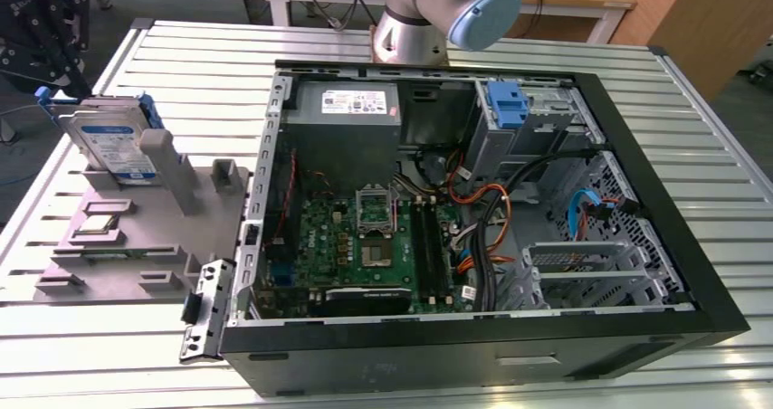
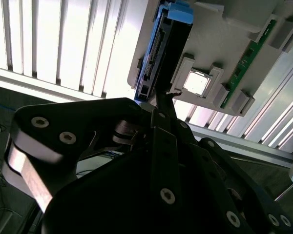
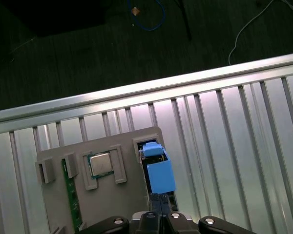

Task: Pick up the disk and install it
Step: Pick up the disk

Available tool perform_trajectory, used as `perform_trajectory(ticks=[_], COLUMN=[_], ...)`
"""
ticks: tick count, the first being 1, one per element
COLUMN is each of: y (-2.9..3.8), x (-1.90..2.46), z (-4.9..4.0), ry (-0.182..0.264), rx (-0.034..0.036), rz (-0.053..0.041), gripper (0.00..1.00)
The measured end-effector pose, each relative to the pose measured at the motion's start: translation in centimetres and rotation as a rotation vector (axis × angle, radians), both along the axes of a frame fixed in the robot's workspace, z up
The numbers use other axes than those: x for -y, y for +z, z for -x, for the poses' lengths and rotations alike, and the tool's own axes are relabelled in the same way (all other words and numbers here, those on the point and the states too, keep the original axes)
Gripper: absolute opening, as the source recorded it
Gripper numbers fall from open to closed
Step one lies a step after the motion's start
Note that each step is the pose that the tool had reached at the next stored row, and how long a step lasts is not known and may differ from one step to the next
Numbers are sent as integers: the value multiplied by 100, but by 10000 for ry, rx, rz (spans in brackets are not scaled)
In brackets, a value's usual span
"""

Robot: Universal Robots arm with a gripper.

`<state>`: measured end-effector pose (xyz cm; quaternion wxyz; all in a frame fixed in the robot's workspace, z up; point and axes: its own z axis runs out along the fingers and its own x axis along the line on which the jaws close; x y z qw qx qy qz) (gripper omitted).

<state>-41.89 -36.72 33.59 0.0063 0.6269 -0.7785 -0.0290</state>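
Standing on edge in a slot of the grey holder, the disk sits at the exterior view's left. Its label side faces the camera and a blue frame runs along its far edge. The holder rests on the slatted metal table, just beside the open computer case. The case lies on its side with its green board and cables exposed. The arm rises from the far side of the table, behind the case. The dark claw hangs at the far left corner, just above the disk.

Second wrist view: the claw's black body is in the foreground, its tip close to the disk's connector end; contact unclear. Beside the disk a square chip lies in its own recess of the holder. A green memory stick lies in a slot further along.

First wrist view: the disk is seen edge-on from above, blue frame topmost, upright in the holder's end slot, with the chip in the next recess. Dark floor with loose cables lies past the table edge. The claw is together.
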Motion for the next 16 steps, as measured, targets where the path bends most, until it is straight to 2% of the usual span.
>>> perform_trajectory(ticks=[3, 7, 13, 16], y=[-3, -7, -9, -9], x=[-1, 0, 0, 0], z=[-4, -12, -75, -82], ry=[14, 272, 503, 740], rx=[1, -1, 0, 1], rz=[-1, -17, -20, -54], gripper=[10, 10, 10, 10])
